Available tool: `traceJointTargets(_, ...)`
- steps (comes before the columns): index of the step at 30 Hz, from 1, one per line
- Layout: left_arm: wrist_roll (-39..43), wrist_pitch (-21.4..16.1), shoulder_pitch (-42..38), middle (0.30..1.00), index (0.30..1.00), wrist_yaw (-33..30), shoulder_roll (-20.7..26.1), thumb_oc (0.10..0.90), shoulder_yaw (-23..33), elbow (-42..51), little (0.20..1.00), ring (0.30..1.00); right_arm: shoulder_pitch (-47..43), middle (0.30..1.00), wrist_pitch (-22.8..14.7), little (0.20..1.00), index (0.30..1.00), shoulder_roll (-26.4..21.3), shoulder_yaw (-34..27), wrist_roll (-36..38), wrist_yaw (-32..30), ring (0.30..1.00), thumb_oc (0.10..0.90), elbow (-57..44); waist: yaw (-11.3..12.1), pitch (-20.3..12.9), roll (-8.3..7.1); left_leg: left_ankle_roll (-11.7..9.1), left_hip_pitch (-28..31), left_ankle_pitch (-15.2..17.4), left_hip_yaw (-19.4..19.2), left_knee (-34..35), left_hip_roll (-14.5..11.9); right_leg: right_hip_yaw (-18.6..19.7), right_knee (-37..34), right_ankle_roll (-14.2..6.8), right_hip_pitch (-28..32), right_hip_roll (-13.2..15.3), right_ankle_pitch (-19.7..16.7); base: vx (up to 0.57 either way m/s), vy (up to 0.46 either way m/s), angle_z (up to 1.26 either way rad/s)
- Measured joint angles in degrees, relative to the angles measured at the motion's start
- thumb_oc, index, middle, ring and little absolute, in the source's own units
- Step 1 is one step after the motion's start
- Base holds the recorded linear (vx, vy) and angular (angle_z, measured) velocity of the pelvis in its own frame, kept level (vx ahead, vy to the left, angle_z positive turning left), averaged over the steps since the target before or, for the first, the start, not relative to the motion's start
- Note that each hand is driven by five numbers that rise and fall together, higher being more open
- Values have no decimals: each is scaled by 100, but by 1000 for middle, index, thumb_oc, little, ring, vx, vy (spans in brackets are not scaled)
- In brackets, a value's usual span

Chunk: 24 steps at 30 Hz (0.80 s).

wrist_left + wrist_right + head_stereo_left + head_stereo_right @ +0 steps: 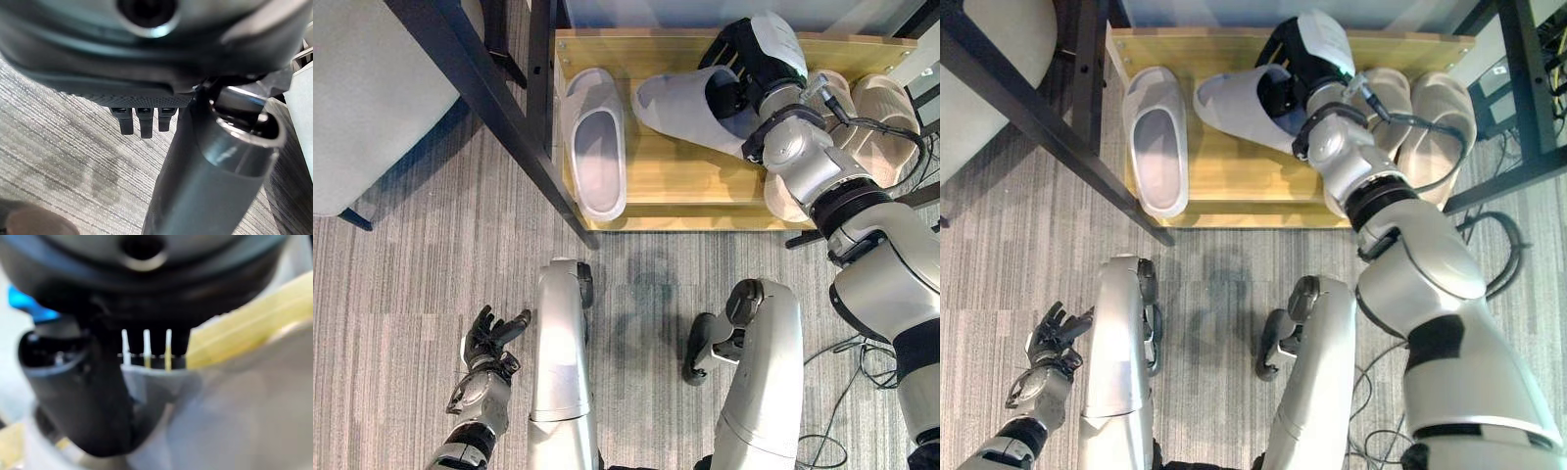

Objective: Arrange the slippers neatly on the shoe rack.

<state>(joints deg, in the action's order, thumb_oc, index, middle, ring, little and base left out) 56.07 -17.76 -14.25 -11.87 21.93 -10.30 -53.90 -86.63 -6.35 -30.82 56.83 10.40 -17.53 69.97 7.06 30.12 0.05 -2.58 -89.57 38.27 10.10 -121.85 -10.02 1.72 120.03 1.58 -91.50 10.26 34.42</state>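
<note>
**A grey slipper is being set beside its twin**

On the far left, the left robot hand (492,338) hangs low over the carpet (411,284). Its fingers are spread and it holds nothing. It looks like it is just waiting, out of the way.

Next comes the rack (675,181), a low wooden shelf. At its left end lies a grey slipper (596,147). It lies flat and straight, toe away from the robot. It looks done.

Just to the right is the second grey slipper (680,106). It is tilted, with its toe pointing left toward the first one. It is close to the first slipper but not touching it. The right robot hand (749,59) grips this slipper at its opening. In the right wrist view the fingers reach over the slipper's edge, with the thumb on the other side, so the hand pinches it. That hold, I think, lets the robot turn the slipper like a handle.

Why is it crooked? I think the robot is partway through placing it. It needs a turn so it lines up with its twin.

At the right end of the rack lie two beige slippers (886,117), side by side. The arm covers part of them. One risk: the arm is so close that it could bump them.
</note>
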Motion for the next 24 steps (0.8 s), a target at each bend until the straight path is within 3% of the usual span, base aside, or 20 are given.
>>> traceJointTargets(6, -3, 26, -18, 900, 900, 88, -51, 800, -265, -145, 900, 900, -89, 900, 125, 900, 900, 272, 2, -344, -40, 900, 800, 337, -18, 0, 0, 0, -6, 0, -1, -4, 0, 3, 7, -2, -8, 0, 2, 0, 11, 0)
traceJointTargets(20, -19, 73, -208, 900, 900, 257, -162, 800, -543, -221, 900, 900, -94, 900, 198, 900, 900, 324, -7, -562, -84, 900, 800, 346, -31, 0, 0, 0, -5, -1, -5, -8, 15, 13, 13, 0, -6, 7, 3, -2, 11, 0)
traceJointTargets(24, -223, 93, -223, 900, 900, 244, -154, 800, -539, -344, 900, 900, -90, 900, 323, 900, 900, 328, -90, -935, -206, 900, 800, 78, -147, 0, -3, 0, -7, 0, -6, -2, 5, 10, -1, 6, -8, 3, 6, 1, 8, 0)
